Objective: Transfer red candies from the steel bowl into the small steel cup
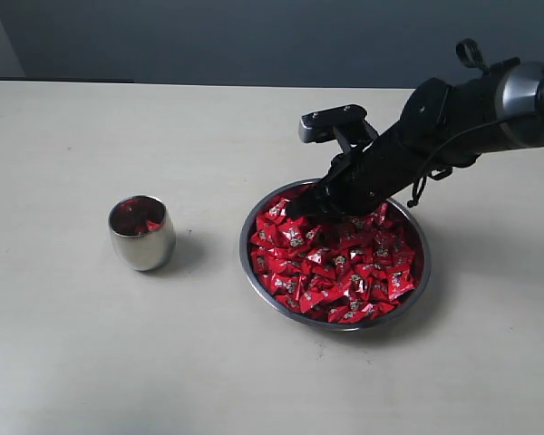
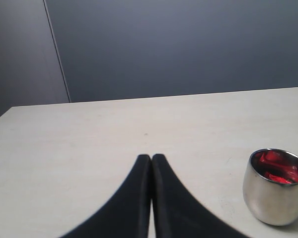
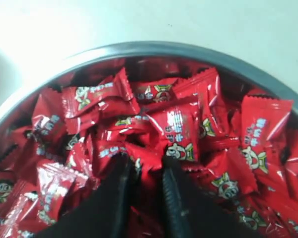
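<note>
Your right gripper [image 3: 145, 167] was down in the steel bowl [image 1: 335, 326], tips sunk into the heap of red candies [image 1: 344, 263] at the far-left part of the pile as the exterior view showed it. In the right wrist view the two black fingertips [image 3: 123, 171] stood close together with only a narrow gap, and that gap was filled by a crinkled red wrapper. You had the jaws pinched in on one candy from both sides. More candies pressed against the outer faces of both fingers, and one wrapper with a printed face lay just past the tips, touching the held piece. The pile hid how deep the grip sat on the wrapper.

The bowl's rim [image 3: 154, 47] curved just beyond the tips, so the grip was near the bowl's edge, not its middle. The rest of the candies filled the bowl almost to the rim.

The small steel cup [image 1: 142, 234] stood upright on the table [image 1: 72, 362], well apart from the bowl on its left, with a few red wrappers [image 2: 275, 169] showing inside it.

Your left gripper [image 2: 151, 158] hung over bare tabletop with its jaws pressed fully together and nothing between them. The cup stood near it, off to one side and not touching.
</note>
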Available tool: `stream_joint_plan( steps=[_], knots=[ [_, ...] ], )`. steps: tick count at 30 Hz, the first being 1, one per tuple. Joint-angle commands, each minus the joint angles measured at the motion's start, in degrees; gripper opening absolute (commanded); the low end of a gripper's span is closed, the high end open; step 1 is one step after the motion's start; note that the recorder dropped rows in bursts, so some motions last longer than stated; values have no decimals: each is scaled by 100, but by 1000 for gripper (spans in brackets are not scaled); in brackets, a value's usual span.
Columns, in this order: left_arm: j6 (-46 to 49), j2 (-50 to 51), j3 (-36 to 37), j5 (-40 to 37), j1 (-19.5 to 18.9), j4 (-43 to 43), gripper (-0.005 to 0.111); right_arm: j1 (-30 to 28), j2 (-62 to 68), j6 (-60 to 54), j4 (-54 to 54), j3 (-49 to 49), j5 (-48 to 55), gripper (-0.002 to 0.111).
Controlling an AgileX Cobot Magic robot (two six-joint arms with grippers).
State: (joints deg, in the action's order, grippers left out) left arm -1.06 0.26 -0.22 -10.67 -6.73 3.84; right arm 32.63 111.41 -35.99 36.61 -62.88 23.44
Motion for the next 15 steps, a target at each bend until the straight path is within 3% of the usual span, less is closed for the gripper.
stream_joint_plan(
  steps=[1,15],
  knots=[
    [-7,-26,22,33,-4,6,0,2,-192,-5,-28,-25,27,-1],
    [-7,-26,22,33,-4,6,0,2,-381,650,-1047,-25,27,-1]
  ],
)
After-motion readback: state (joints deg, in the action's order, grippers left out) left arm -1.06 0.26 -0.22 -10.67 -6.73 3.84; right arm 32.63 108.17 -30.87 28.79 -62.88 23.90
